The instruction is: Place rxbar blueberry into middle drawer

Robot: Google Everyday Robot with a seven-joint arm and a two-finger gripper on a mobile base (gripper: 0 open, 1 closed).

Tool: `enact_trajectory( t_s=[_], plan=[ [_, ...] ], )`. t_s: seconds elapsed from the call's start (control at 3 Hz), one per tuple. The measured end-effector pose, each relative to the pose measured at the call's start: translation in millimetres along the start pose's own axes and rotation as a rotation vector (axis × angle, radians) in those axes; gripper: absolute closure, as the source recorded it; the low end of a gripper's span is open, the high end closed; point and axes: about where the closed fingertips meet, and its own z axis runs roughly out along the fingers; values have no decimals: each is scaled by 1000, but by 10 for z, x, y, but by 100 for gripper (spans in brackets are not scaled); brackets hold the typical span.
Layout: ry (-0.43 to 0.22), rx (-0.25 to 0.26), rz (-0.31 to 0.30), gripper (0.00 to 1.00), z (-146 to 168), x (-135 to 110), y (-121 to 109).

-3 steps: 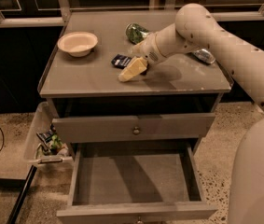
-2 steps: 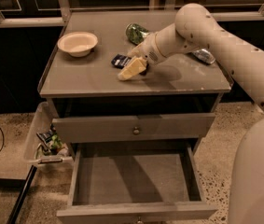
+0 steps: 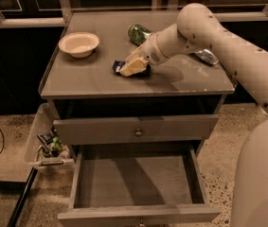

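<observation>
The rxbar blueberry (image 3: pixel 118 66), a dark blue wrapper, lies flat near the middle of the grey cabinet top (image 3: pixel 86 82). My gripper (image 3: pixel 132 68) is down on the bar and covers most of it. Only the bar's left end and a dark strip on the right show. The middle drawer (image 3: pixel 138 215) is pulled open at the bottom of the view. Its smooth grey floor is bare. The gripper is well above and behind it.
A cream bowl (image 3: pixel 79 43) sits at the top's left rear. A crushed green can (image 3: pixel 137 33) lies behind the gripper and a silver can (image 3: pixel 206 56) lies under my arm at right. The upper drawer (image 3: pixel 138 132) is closed. A clear bin (image 3: pixel 46 148) hangs at the cabinet's left.
</observation>
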Motion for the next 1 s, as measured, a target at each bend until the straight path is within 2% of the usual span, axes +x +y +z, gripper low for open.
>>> enact_trajectory(
  t_s=[0.33,0.67,1.0],
  plan=[
    [0,0,0,100,1,0,0],
    [0,0,0,100,1,0,1],
    [-20,20,-21,100,-187,-17,146]
  ],
)
